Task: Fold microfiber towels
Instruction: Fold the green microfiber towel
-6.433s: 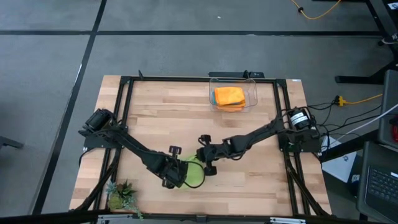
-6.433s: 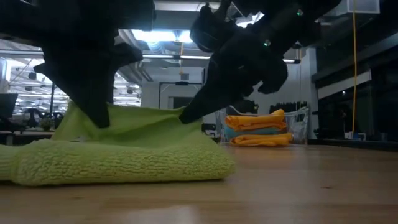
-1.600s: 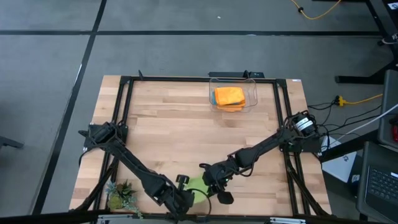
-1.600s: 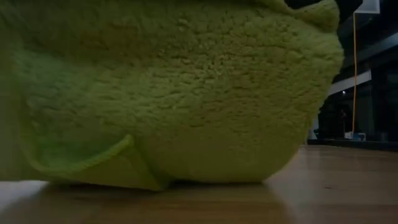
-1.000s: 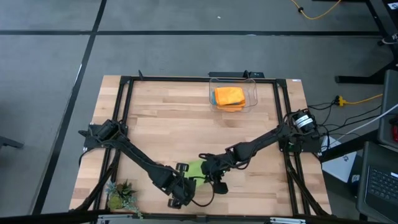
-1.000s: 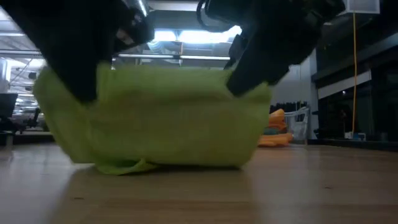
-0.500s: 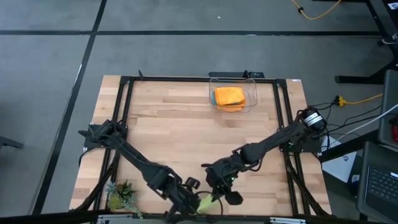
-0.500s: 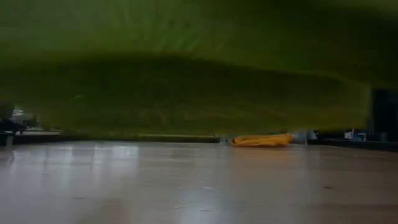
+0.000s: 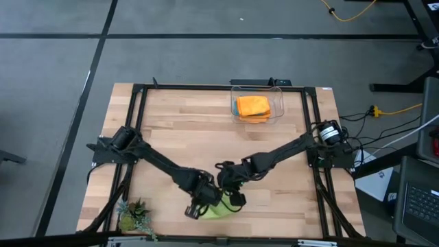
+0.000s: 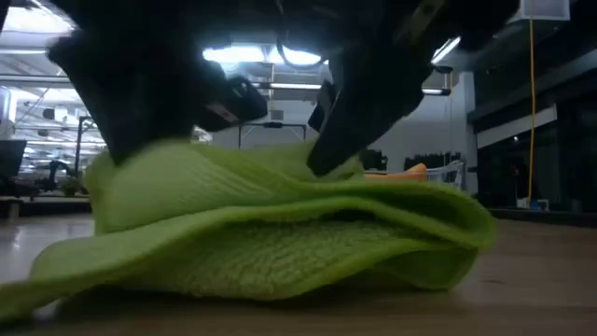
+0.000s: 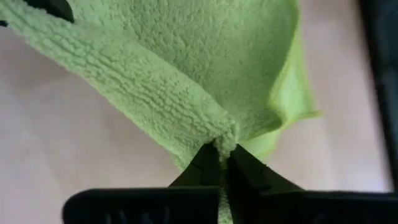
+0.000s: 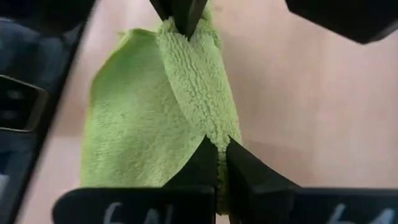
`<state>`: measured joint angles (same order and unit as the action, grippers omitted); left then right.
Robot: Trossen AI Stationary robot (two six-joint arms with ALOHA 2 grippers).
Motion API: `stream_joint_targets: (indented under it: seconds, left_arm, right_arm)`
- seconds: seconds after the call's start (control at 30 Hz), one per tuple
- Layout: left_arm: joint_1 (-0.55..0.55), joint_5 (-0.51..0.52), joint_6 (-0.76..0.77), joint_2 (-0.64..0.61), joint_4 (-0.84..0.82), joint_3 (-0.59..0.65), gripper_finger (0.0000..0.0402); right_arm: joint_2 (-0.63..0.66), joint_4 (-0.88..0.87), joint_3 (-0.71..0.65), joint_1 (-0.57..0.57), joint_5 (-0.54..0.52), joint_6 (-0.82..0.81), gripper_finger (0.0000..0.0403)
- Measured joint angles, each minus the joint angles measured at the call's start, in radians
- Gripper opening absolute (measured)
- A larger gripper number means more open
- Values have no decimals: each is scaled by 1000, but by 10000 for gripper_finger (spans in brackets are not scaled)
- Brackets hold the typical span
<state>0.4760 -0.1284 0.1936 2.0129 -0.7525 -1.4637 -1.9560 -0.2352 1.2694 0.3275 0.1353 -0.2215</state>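
The high view is evenly lit and sharp. In the low view ceiling lamps [image 10: 270,56] at 12 o'clock glare, the arms are dark silhouettes, and the near towel [image 10: 280,233] is soft. Wrist views are pale, with blurred edges.

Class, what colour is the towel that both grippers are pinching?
Lime green towel, held by left gripper and right gripper; clearest in the left wrist view.

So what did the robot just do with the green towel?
Both grippers, left and right, pulled the lime green towel back from the table's near edge and laid it down, folding over itself. Both jaws stay pinched on it. The orange towels in the clear bin haven't moved.
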Motion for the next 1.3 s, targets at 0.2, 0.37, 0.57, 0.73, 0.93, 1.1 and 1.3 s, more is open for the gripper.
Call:
stream_joint_targets:
  seconds: [0.2, 0.37, 0.57, 0.73, 0.93, 1.1, 1.3]
  left_arm:
    - [-43, 83, -51, 0, -35, 18, 0]
    - [-50, 229, -55, 0, -161, 0, 0]
    - [-34, 344, 4, 1, -310, -62, 0]
    - [-8, 391, 16, 2, -454, -166, 0]
    - [28, 573, 170, 2, -636, -298, 0]
    - [93, 556, 237, 2, -552, -299, 0]
    - [178, 451, 238, 20, -125, -158, 0]
  right_arm:
    - [0, -45, 0, -17, -179, 80, 8]
    - [0, -37, 0, -16, -370, 158, 8]
    - [1, -36, 0, -8, -508, 203, 8]
    - [21, -58, 23, 12, -555, 245, 8]
    - [39, -146, 113, 58, -819, 257, 8]
    - [39, -141, 115, 134, -778, 211, 8]
    - [-18, -39, 21, 223, -500, 17, 8]
